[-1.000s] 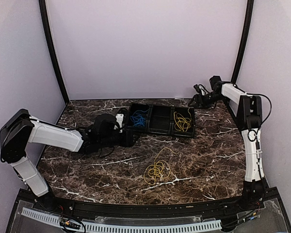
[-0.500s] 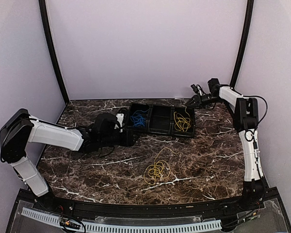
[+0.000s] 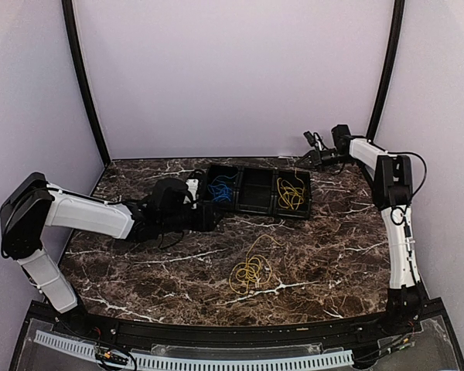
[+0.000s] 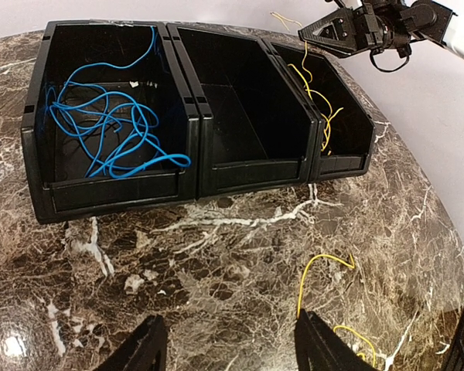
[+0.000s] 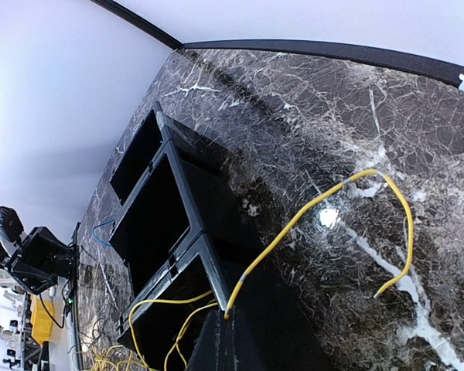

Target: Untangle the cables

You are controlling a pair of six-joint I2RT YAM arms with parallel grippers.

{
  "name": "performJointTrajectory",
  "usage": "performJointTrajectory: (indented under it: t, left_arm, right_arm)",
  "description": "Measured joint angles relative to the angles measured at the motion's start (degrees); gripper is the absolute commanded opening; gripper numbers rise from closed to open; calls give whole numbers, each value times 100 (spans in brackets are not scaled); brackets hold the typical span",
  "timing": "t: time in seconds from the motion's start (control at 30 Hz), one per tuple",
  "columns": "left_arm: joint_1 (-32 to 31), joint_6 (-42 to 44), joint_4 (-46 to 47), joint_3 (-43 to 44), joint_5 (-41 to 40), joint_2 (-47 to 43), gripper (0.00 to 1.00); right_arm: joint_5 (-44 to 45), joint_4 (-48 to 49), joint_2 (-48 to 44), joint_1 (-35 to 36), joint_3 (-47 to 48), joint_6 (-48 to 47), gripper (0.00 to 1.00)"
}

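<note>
A loose tangle of yellow cables [image 3: 251,272] lies on the marble in front of a black three-bin tray [image 3: 255,209]. Blue cables [image 4: 108,131] fill its left bin, more yellow cables [image 4: 319,100] lie in its right bin, and the middle bin holds nothing. My right gripper [image 5: 228,318] hovers behind the right bin [image 3: 306,158], shut on the end of one yellow cable [image 5: 309,209] that arcs up and loops back down over the table. My left gripper [image 4: 232,348] sits low in front of the tray, open, with bare marble between its fingers. One yellow strand [image 4: 325,263] curls beside its right finger.
The back wall and black corner posts [image 3: 387,69] stand close behind the right gripper. The left arm [image 3: 93,216] stretches across the left half of the table. The table's near edge has a black rail [image 3: 216,332].
The right gripper has closed on the yellow cable end and shifted slightly back and left behind the right bin. The left arm and the tangle have not moved.
</note>
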Motion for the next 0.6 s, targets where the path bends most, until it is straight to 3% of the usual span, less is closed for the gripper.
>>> performJointTrajectory:
  t: [0.17,0.4,0.6]
  left_arm:
    - [-9,-22,0,0,0,2,58]
    - [-15,-42,11,0,4,9,58]
    - [-22,-57,37,0,20,22,59]
  right_arm:
    - [-24,-70,-398,0,-564,-190,0]
    - [153,-133,-1880,39,-1965,-557,0]
    - [452,-468,-2120,232,-2321,-1005,0]
